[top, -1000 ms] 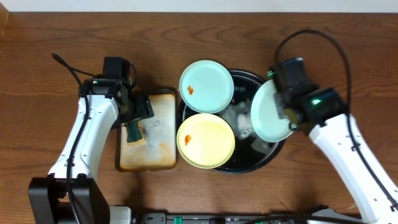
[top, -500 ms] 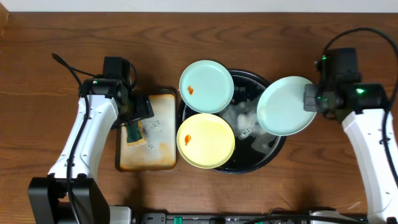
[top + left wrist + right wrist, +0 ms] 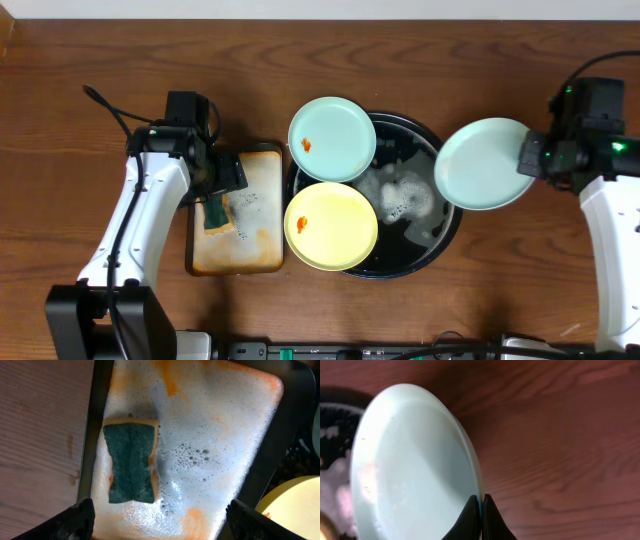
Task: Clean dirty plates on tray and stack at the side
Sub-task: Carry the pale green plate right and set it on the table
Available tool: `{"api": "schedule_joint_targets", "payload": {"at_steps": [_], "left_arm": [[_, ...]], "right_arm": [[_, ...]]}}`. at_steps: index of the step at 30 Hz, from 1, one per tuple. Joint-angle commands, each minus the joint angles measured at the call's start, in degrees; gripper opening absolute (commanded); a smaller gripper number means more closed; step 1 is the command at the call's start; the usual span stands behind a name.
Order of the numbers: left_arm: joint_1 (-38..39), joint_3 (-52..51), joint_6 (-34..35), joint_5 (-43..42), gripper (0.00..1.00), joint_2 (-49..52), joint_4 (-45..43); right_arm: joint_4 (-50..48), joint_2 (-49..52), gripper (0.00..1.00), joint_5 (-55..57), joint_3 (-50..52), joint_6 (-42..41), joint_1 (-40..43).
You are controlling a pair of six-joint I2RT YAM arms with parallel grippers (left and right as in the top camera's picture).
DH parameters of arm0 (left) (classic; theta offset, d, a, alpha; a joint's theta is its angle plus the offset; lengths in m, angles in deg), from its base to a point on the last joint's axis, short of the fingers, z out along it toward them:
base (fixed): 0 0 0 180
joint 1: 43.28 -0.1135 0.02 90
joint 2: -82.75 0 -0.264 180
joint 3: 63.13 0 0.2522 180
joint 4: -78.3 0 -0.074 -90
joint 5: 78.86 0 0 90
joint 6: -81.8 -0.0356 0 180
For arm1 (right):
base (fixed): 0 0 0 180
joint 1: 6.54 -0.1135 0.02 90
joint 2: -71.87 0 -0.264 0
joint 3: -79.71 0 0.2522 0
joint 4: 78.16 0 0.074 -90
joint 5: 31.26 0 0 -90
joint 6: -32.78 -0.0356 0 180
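pinching smooth round mint plate point(image 3: 485, 163) rim, right claw point(image 3: 480, 503) clamped; left claw point(image 3: 160, 508) wide, empty, over foamy pan point(image 3: 98, 410).

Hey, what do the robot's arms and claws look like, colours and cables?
The left arm and right arm are smooth white links with black joint housings, each showing a small green light and trailing black cables. The left claw and right claw have plain black fingers.

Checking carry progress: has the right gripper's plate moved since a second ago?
Yes. The plate has gone right: it was over the black tray, now mostly past its right rim.
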Motion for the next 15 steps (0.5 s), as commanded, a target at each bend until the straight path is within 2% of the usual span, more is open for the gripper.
{"api": "schedule_joint_targets", "payload": {"at_steps": [1, 9, 15], "left_arm": [[-0.2, -0.4, 0.1, -0.1, 0.85, 0.3, 0.2], [-0.2, -0.4, 0.1, -0.1, 0.85, 0.3, 0.2], [-0.2, -0.4, 0.1, -0.1, 0.85, 0.3, 0.2]], "right_arm": [[-0.7, -1.3, 0.01, -0.2, -1.5, 0.0, 4.2], [-5.3, -1.3, 0.01, -0.2, -1.5, -0.7, 13.4], [-9.7, -0.2, 0.01, -0.2, -1.4, 0.5, 16.0]]}}
